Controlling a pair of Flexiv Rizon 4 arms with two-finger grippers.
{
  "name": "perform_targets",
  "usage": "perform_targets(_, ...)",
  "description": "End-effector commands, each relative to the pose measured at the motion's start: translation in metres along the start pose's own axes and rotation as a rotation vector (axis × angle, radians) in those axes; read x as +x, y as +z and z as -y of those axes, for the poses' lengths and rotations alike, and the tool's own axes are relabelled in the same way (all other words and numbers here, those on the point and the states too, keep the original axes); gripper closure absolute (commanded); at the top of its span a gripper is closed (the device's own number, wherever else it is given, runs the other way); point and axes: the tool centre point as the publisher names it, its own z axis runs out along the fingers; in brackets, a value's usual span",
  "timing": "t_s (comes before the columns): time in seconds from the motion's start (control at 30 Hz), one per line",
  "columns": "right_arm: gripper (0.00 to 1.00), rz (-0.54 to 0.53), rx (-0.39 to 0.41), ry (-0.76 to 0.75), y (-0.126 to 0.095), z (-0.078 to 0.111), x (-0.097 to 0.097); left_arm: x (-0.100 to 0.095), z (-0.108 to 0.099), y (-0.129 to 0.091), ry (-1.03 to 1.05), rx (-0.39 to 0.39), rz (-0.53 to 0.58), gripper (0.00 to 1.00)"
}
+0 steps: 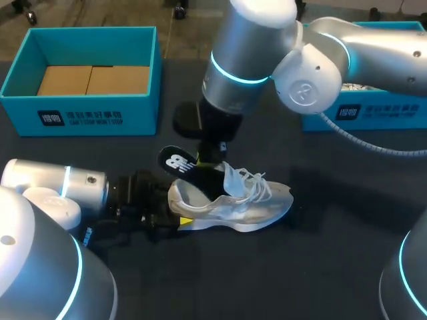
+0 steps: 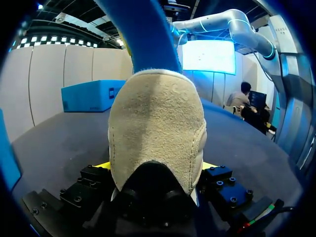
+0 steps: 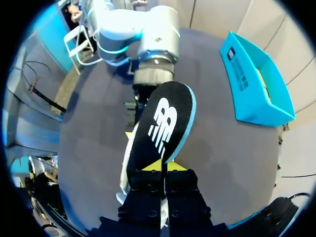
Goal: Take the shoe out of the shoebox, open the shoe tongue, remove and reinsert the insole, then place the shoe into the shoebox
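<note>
**Insole step in hand, shoe clamped on table**

Head: shoe lies on the table, well apart from the shoebox. The right gripper above it pinches the insole, which angles up out of the shoe.

Left wrist: left gripper grips the heel from both sides.

Right wrist: fingers narrow, pinched on the insole's edge.

Coming out or going back in, can't tell. Either way the next move needs a steady heel clamp and travel along the shoe's length.

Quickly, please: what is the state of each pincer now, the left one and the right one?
Left pincer: closed, holding the shoe at its heel.
Right pincer: closed, holding the insole.
</note>
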Motion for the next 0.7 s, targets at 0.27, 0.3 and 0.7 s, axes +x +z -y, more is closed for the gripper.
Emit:
perform_targets(0.27,0.86,-0.106,-0.078,-0.009,0.0112,-0.0044,-0.0038,0.0002,0.0002,0.0012,0.001,0.0,0.001,1.0)
perform_targets(0.3,0.75,-0.122,-0.085,-0.006,0.0109,-0.0042,-0.0028,0.0002,0.0002,0.0012,0.001,0.0,0.001,1.0)
perform_targets(0.7,0.55,-0.259,-0.191,0.011,0.007,-0.0013,0.0029,0.0002,0.0002,0.0012,0.001,0.0,0.001,1.0)
